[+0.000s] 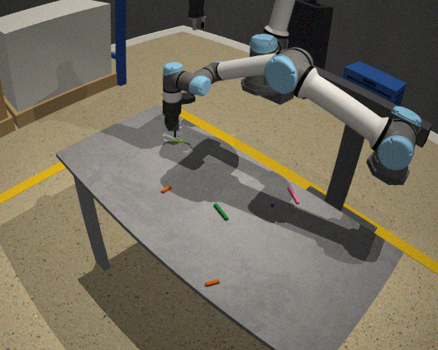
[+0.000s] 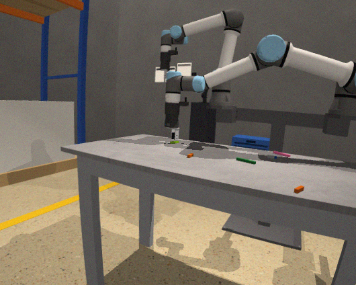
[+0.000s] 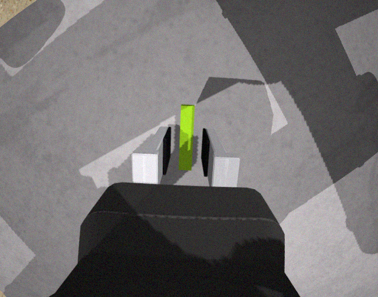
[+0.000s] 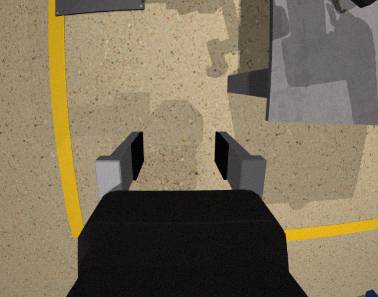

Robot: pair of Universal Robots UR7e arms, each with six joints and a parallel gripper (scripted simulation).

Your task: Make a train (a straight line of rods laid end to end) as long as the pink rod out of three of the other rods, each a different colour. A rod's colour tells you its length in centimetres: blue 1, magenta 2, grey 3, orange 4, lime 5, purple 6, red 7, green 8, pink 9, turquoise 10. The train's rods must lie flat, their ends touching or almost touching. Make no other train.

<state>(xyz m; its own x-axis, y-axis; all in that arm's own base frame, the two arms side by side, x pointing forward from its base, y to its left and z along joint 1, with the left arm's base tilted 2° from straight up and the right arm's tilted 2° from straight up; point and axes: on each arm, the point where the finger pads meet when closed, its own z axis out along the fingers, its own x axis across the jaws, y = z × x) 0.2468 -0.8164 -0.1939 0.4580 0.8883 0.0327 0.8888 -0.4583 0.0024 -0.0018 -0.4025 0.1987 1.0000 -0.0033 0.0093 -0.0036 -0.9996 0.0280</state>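
Observation:
A lime rod (image 1: 177, 142) (image 2: 174, 142) (image 3: 186, 137) lies flat near the table's far left end. My left gripper (image 1: 177, 137) (image 2: 174, 138) (image 3: 186, 142) is open, low over it, a finger on each side with gaps. One orange rod (image 1: 166, 189) (image 2: 190, 155) and a green rod (image 1: 221, 211) (image 2: 246, 160) lie further along. Another orange rod (image 1: 212, 282) (image 2: 299, 189) lies near the front edge. A small blue rod (image 1: 272, 205) (image 2: 275, 157) lies near the pink rod (image 1: 293, 195) (image 2: 281, 154). My right gripper (image 1: 198, 25) (image 4: 179, 147) is open and empty.
The grey table (image 1: 250, 252) (image 2: 140, 161) (image 4: 316, 105) carries the rods, spaced apart. The right gripper hangs high over the floor (image 4: 169, 70), beyond the table's edge. The left arm reaches above the table from its back side and casts broad shadows on it.

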